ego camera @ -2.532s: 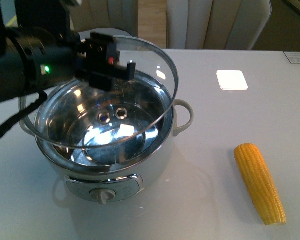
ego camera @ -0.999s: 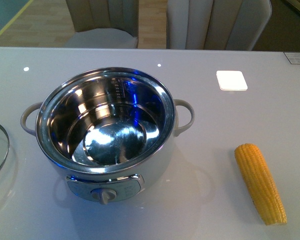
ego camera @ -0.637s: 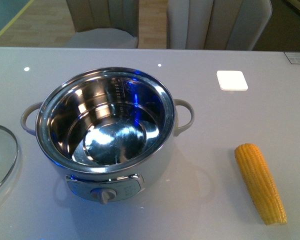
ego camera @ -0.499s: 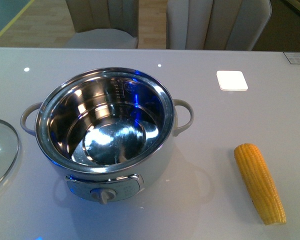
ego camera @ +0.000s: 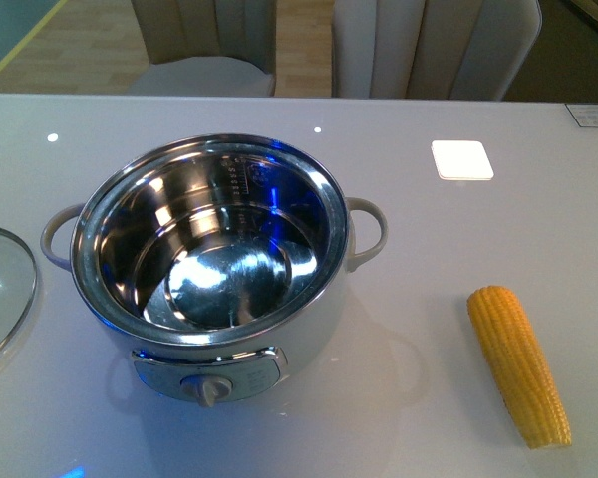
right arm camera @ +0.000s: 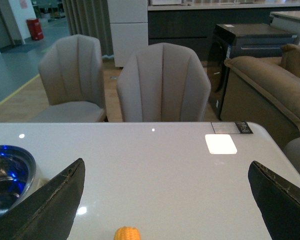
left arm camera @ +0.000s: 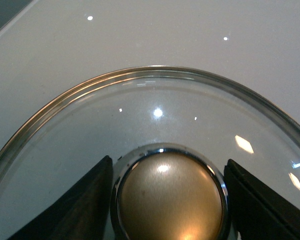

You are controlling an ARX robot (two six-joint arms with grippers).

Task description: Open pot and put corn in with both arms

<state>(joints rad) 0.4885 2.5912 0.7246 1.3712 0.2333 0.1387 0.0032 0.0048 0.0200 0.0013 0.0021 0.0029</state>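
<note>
- The corn [ego camera: 518, 363] lies near right on the table [ego camera: 429, 269], well apart from the pot [ego camera: 309, 334]. The right wrist view cuts off all but its tip.
- The right gripper [right arm camera: 165, 165] hangs over the table with its fingers spread wide.
- The open pot stands near centre; the marks inside are illegible.
- The glass lid [ego camera: 0, 299] is cut off at the left edge.
- The left gripper [left arm camera: 167, 161] flanks the lid's knob [left arm camera: 170, 200]; whether it grips is unclear.
- The writing on the far-right label [ego camera: 590, 114] is too small to read.
</note>
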